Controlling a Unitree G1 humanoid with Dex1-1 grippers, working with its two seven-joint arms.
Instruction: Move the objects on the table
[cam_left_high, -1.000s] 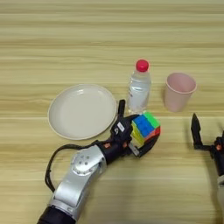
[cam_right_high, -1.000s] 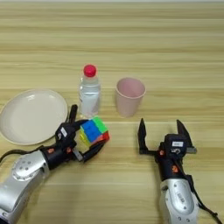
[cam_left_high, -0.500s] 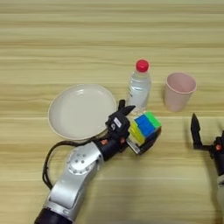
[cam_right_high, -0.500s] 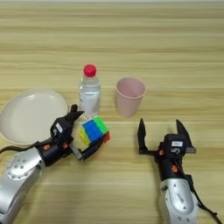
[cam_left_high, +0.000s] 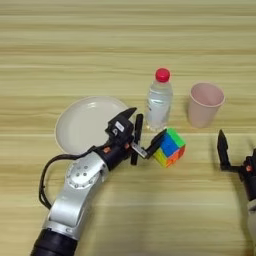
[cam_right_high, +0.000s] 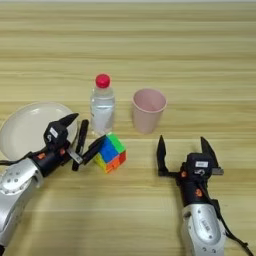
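A multicoloured puzzle cube (cam_left_high: 170, 147) rests on the table (cam_left_high: 125, 50), flat on one face, just in front of a clear bottle with a red cap (cam_left_high: 159, 101). My left gripper (cam_left_high: 145, 143) is right beside the cube's left face with its black fingers spread. One fingertip (cam_left_high: 156, 142) touches the cube and nothing is held between the fingers. A cream round plate (cam_left_high: 82, 124) lies to the left, behind my left arm. A pink cup (cam_left_high: 205, 104) stands upright to the right of the bottle. My right gripper (cam_right_high: 184, 152) stays open and idle at the front right.
The bottle and the cup stand close together just behind the cube. My left forearm runs from the bottom left corner up across the plate's near rim. Bare wood lies behind the objects and between the two grippers.
My left gripper has let go of the cube and drawn back to its left, with its fingers turned and spread. The cube stays almost where it was. The right arm has not moved.
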